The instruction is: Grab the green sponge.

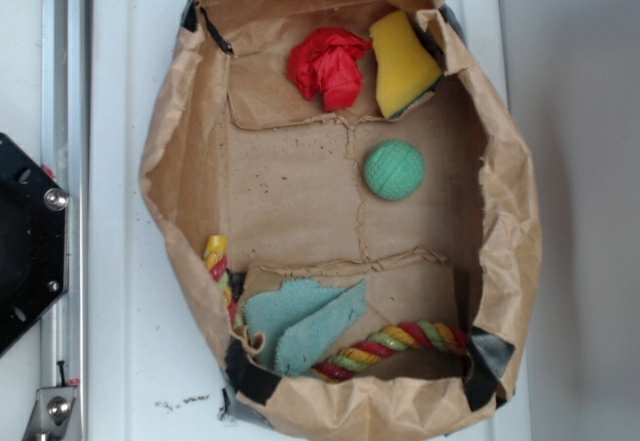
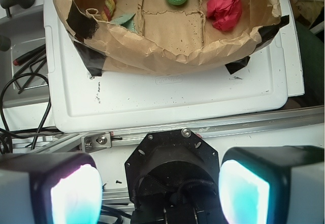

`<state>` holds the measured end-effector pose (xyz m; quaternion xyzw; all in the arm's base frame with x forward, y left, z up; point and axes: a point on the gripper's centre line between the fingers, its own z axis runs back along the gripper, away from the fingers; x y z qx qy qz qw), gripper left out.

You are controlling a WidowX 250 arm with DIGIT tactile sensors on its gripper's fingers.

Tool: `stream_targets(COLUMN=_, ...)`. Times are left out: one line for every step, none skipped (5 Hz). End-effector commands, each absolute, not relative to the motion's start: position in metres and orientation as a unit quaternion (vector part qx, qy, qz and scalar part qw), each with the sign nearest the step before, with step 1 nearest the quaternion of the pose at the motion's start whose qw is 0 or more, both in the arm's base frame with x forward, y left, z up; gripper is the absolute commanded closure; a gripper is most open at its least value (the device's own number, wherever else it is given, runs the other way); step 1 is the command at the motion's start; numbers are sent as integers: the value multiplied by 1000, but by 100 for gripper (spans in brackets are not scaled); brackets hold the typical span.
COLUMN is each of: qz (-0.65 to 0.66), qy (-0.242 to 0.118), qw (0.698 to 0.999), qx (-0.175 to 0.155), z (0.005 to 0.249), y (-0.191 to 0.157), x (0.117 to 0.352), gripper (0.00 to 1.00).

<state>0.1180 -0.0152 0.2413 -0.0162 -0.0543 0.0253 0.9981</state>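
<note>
Closest to the wrist camera, the two pale, glowing fingertips (image 2: 73,193) of the claw (image 2: 160,196) fill the bottom corners of the view, spread wide apart with nothing between them, so the claw is released and empty. Between them sits the robot's dark base (image 2: 172,168), and beyond it a metal rail (image 2: 152,132) and a white tray (image 2: 167,94) resting on the counter. On the tray stands a brown paper bag (image 1: 160,161) with its sides rolled down, open at the top. The green sponge (image 1: 394,170), a small round ribbed ball, lies on the bag's floor toward the right of the overhead view, apart from everything else. A crumpled red cloth (image 1: 328,65) and a yellow wedge sponge (image 1: 400,61) sit side by side at the far end, near the ball but not touching it. A ragged teal cloth (image 1: 300,323) and a multicoloured rope (image 1: 400,343) lie at the opposite end. By the look of it, the task has barely begun: the claw is well away from the bag, outside its rim, and the whole approach, descent into the bag and closing around the ball remain to be done.
</note>
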Motion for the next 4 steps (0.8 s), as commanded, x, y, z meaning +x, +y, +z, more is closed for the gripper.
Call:
stream_targets(qz=25, qy=-54, qw=998, qx=-16, z=241, y=-15, x=118, gripper=0)
stream_targets(qz=64, qy=-80, qw=995, qx=-11, z=241, y=2, x=157, gripper=0)
stream_targets(qz=83, qy=-100, qw=991, qx=-4, z=237, y=17, x=188, gripper=0)
stream_targets(qz=74, qy=-148, qw=986, qx=-11, z=226, y=30, x=218, gripper=0)
